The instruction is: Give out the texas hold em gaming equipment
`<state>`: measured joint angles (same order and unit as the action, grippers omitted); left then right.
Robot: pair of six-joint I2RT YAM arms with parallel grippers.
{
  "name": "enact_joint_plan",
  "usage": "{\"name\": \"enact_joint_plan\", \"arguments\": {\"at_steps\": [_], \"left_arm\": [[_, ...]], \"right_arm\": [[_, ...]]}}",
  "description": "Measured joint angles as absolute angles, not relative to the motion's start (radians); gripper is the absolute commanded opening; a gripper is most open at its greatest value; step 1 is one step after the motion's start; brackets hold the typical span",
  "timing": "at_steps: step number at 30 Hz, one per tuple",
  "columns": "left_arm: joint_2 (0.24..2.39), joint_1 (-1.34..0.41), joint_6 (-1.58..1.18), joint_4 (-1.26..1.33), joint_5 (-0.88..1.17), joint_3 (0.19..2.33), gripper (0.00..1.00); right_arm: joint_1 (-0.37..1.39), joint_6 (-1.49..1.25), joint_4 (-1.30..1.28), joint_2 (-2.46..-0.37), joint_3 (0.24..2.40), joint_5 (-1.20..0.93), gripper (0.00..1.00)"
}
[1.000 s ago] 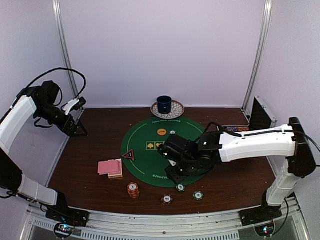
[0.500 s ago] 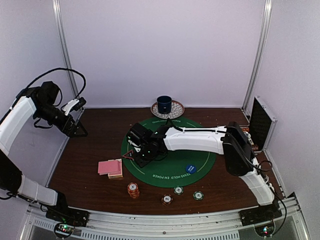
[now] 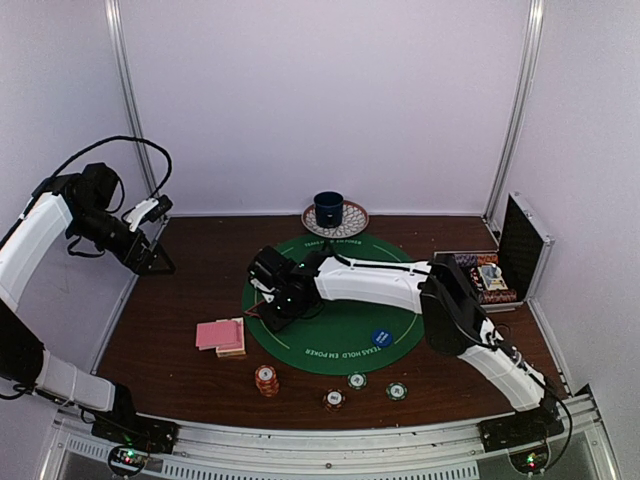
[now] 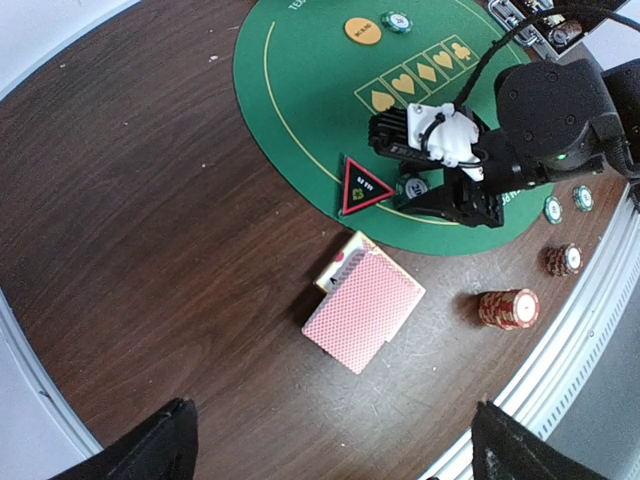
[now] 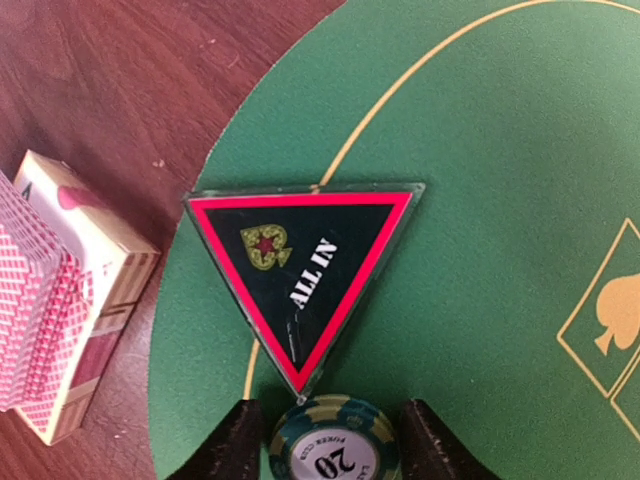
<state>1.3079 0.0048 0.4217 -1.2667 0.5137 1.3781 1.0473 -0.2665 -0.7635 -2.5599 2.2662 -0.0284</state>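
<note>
along the near edge an orange chip stack (image 3: 266, 379), a red chip (image 3: 334, 399) and two green chips (image 3: 357, 380) sit in a loose row on the bare table (image 3: 170, 310), so some chips look handed out; just beyond, left of the green felt mat (image 3: 330, 335), the pink-backed cards (image 3: 222, 335) lie in one undealt pile, and a blue marker disc (image 3: 380, 337) rests on the mat's near right. at the mat's left rim the right gripper (image 5: 335, 445) stands narrow around a green 20 chip (image 5: 335, 458), and whether it pinches the chip i cannot tell; the chip meets the tip of the all-in triangle marker (image 5: 305, 270). farther in lies an orange marker disc (image 4: 362, 31), and more chips wait in the open case (image 3: 480, 275) at far right. the left gripper (image 4: 330, 450) hangs spread wide and empty over the far left. dealing the cards and most chips seems left to do
</note>
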Motion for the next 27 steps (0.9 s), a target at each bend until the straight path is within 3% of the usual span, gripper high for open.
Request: {"name": "enact_joint_plan", "arguments": {"at_steps": [2, 5, 15, 23, 27], "left_arm": [[1.308, 0.005, 0.422, -1.267, 0.513, 1.378, 0.98], [1.308, 0.005, 0.422, -1.267, 0.513, 1.378, 0.98], [1.307, 0.005, 0.422, -1.271, 0.514, 1.374, 0.98], [1.307, 0.005, 0.422, -1.282, 0.513, 1.375, 0.98], [1.307, 0.005, 0.426, -1.282, 0.513, 1.375, 0.98]], "right_arm": [[1.047, -0.263, -0.765, -2.560, 2.267, -0.029, 0.68], [1.049, -0.263, -0.764, -2.560, 2.267, -0.031, 0.77], [1.048, -0.245, -0.802, -2.469, 2.192, -0.017, 0.78], [1.049, -0.296, -0.772, -1.946, 1.678, 0.020, 0.82], [1.056, -0.373, -0.768, -1.695, 1.388, 0.032, 0.91]]}}
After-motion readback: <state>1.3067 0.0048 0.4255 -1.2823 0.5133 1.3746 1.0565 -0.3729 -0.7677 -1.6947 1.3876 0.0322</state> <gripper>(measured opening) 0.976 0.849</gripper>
